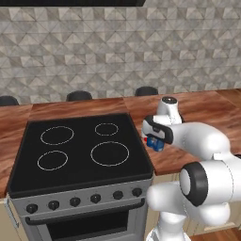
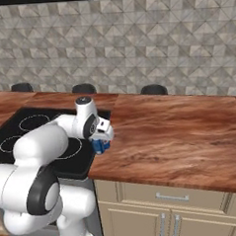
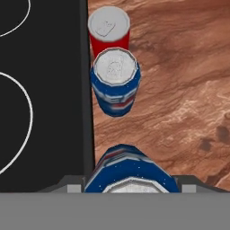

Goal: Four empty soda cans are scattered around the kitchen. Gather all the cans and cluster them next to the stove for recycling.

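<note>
Grey triangle-patterned tile wall (image 1: 117, 52) rises behind a reddish-brown wood countertop (image 2: 175, 136) with streaked grain, carried on beige cabinets (image 2: 165, 211) with metal bar pulls. Dark rounded stool tops (image 1: 79, 95) show past the counter's far edge. Set into the counter, the stove (image 1: 80, 150) has a flat, glossy black glass top bearing four white ring outlines, above a grey metal front with a row of dark knobs and a bar handle. The white arm (image 1: 207, 174), smooth and rounded with dark joint bands, reaches forward and bends down at the wrist, so that the gripper (image 2: 100, 144) points down at the counter just beside the stove's right edge. Between its fingers sits the held blue can (image 3: 130, 170), a small cylinder with red and white bands and a silvery top; the jaws stand closed on its sides. In the hand view, a second blue can (image 3: 115, 83) stands upright on the wood just beyond it, close along the stove's dark rim. Directly behind it, touching or nearly so, stands a red can (image 3: 109, 32), also upright, its silvery lid and pull tab facing up.
</note>
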{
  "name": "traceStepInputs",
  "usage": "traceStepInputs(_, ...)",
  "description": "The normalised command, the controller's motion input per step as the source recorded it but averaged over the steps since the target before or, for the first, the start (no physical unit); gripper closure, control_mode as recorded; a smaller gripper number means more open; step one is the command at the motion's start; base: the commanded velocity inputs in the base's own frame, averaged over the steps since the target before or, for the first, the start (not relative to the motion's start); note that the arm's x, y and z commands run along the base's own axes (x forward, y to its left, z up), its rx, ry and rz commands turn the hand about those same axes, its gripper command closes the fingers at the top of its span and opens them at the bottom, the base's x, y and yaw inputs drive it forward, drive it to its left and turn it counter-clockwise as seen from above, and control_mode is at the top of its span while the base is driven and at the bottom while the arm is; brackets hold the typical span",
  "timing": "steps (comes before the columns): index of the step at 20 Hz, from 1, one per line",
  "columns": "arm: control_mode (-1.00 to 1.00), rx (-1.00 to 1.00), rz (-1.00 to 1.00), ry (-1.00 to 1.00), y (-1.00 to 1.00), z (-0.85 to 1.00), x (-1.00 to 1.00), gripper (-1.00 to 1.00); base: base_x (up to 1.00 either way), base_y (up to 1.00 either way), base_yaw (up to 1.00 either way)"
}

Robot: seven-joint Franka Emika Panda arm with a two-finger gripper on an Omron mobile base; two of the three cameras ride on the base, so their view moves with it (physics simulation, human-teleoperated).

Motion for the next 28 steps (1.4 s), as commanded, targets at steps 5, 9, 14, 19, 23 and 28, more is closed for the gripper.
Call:
traceStepInputs(5,-1.0,0.03,0.0,0.0,0.0,-0.1,0.07,1.0,0.0,0.0,0.0)
traceStepInputs(9,-1.0,0.02,0.0,0.0,0.0,-0.12,0.11,1.0,0.0,0.0,0.0)
traceStepInputs(14,-1.0,0.0,0.0,0.0,0.0,-0.12,0.11,1.0,0.0,0.0,0.0)
traceStepInputs(19,-1.0,0.0,0.0,0.0,0.0,-0.12,0.1,1.0,0.0,0.0,0.0)
traceStepInputs(23,-1.0,0.0,0.0,0.0,0.0,-0.14,0.09,1.0,0.0,0.0,0.0)
traceStepInputs(28,-1.0,0.0,0.0,0.01,0.02,-0.15,0.0,1.0,0.0,0.0,0.0)
